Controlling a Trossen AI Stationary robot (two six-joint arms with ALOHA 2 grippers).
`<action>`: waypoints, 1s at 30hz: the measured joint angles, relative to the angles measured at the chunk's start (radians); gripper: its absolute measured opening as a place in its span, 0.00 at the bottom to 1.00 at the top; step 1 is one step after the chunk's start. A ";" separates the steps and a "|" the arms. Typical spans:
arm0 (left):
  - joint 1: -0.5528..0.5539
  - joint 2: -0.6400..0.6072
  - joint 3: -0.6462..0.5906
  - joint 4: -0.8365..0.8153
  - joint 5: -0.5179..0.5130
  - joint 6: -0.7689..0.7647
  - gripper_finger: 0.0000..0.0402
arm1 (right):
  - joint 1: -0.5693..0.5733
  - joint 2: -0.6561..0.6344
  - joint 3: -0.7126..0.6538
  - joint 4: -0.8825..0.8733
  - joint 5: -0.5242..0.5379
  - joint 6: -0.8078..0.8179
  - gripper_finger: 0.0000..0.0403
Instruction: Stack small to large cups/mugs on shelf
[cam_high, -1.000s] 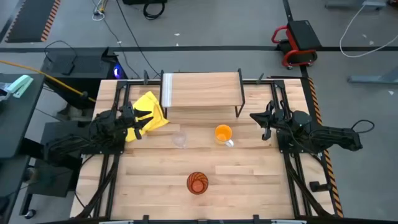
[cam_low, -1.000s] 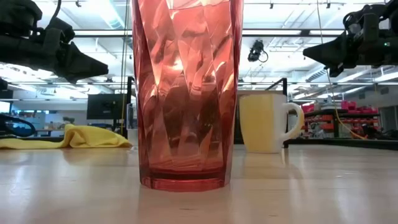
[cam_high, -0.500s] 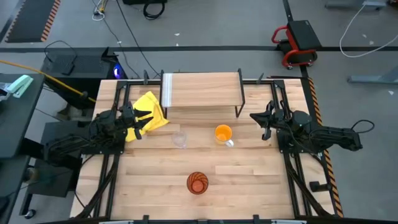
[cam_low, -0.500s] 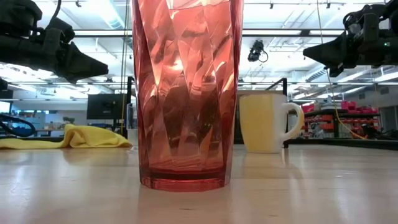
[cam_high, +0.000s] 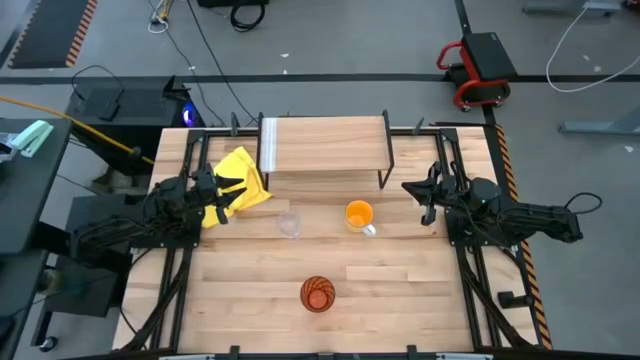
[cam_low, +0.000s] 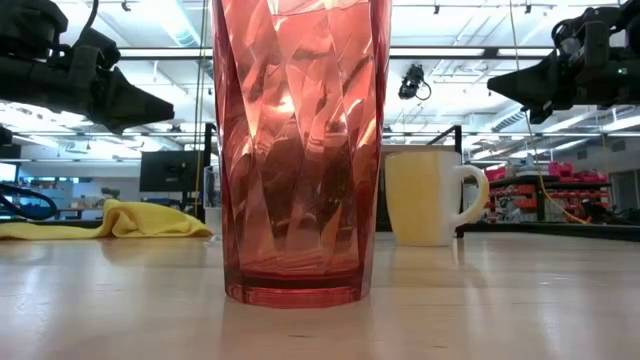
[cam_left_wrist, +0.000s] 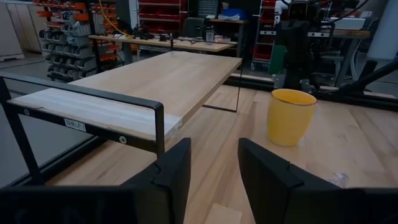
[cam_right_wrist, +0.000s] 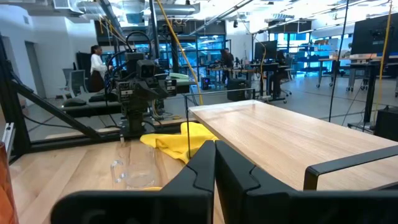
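The light-wood shelf (cam_high: 325, 145) stands on thin black legs at the table's far side. The small clear glass (cam_high: 290, 225) and the orange mug (cam_high: 359, 215) with a white handle stand upright in front of it. The red tumbler (cam_high: 317, 294) stands near the table's near edge and fills the low view (cam_low: 300, 150). My left gripper (cam_high: 222, 195) hovers open above the table beside the yellow cloth, pointing toward the mug (cam_left_wrist: 289, 116). My right gripper (cam_high: 410, 190) hovers shut right of the mug, facing the glass (cam_right_wrist: 134, 168).
A crumpled yellow cloth (cam_high: 240, 180) lies left of the shelf, next to my left gripper. Bare tabletop (cam_high: 420, 280) stretches between the mug and the near edge. Black frame rails (cam_high: 480, 290) run along both sides. People stand in the room far behind (cam_right_wrist: 96, 62).
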 joint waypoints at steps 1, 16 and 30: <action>0.000 0.000 0.000 0.000 0.000 0.000 0.36 | 0.000 0.000 0.000 0.000 0.000 0.000 0.04; 0.000 0.000 0.000 0.000 0.000 0.000 0.34 | 0.000 0.000 0.000 0.000 0.000 0.000 0.04; 0.000 0.000 0.000 0.000 0.000 0.000 0.35 | 0.000 0.000 0.000 0.000 0.000 0.000 0.04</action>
